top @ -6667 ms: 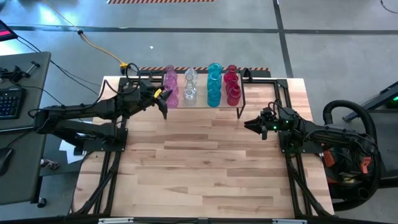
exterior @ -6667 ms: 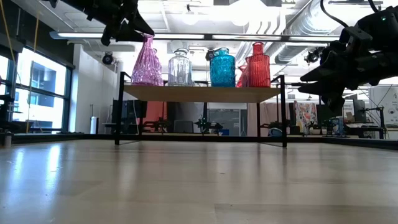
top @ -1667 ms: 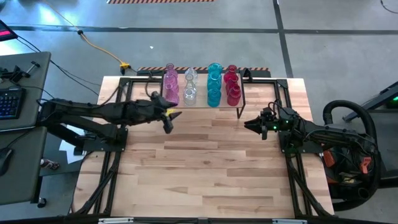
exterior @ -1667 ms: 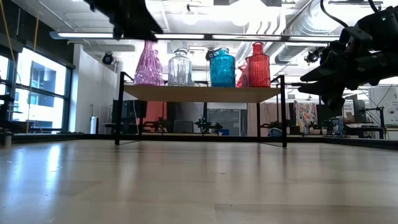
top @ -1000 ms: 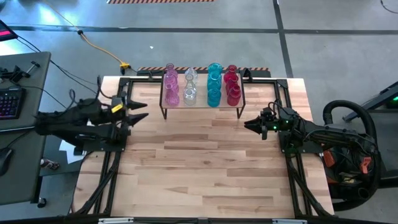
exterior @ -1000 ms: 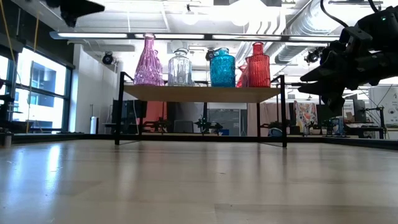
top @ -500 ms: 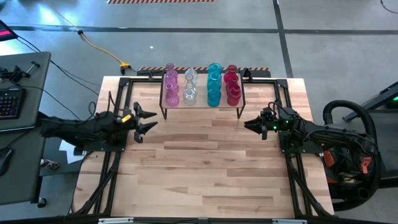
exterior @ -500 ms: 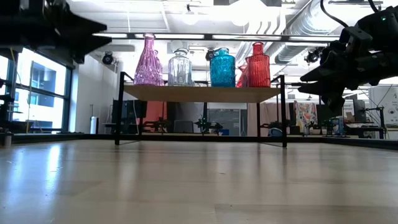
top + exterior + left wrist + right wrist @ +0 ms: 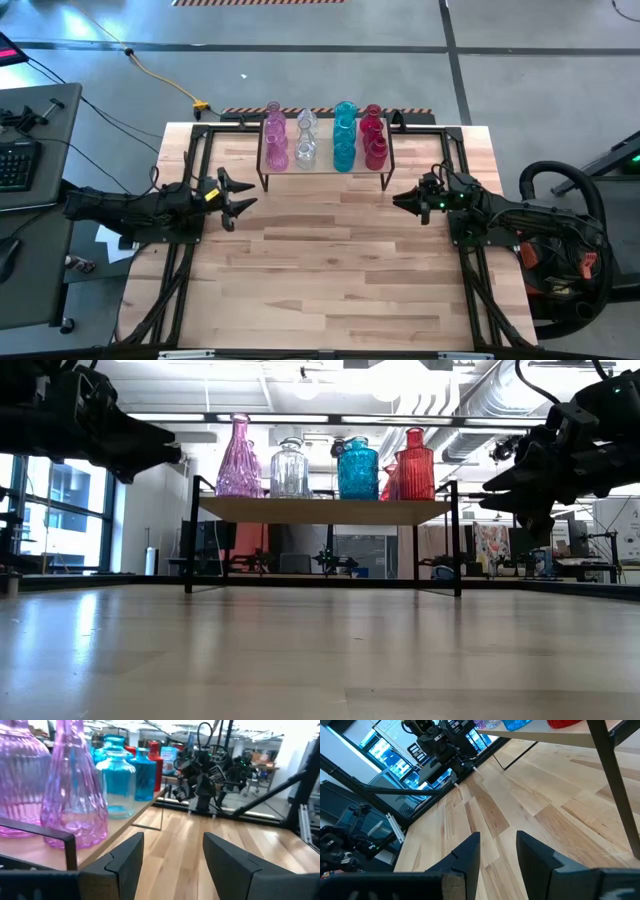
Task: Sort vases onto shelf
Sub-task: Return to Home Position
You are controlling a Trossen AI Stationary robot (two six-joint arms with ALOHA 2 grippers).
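**Between the two grippers' tips, off to one side: the loaded shelf**

Behind the front vases in the low view, the rear of each row is mostly hidden; only a second pink one and a second red one peek out. From above the vases overlap in their rows, so an exact count cannot be made. The left wrist view cuts off the tops of the pink vases, and the right wrist view catches only the bases of a few. In the low view the left gripper [image 9: 150, 455] is a dark shape running out of the picture's edge.

The tabletop [image 9: 330, 260] stretches wide between the two grippers and on toward its near edge. The shelf [image 9: 322, 152] stands by the far edge.

The left gripper [image 9: 238, 194] hangs over the table with its fingers [image 9: 127, 857] spread wide, holding nothing. The shelf's near corner lies just beside its tips, close but apart. The right gripper [image 9: 398, 200] faces it from across the table, its fingers [image 9: 467, 855] parted by a narrower gap and also holding nothing, with a shelf leg near its tips.

All the vases in view stand upright on the shelf in rows: pink vases [image 9: 274, 135], clear vases [image 9: 306, 142], teal vases [image 9: 345, 135] and red vases [image 9: 375, 138].
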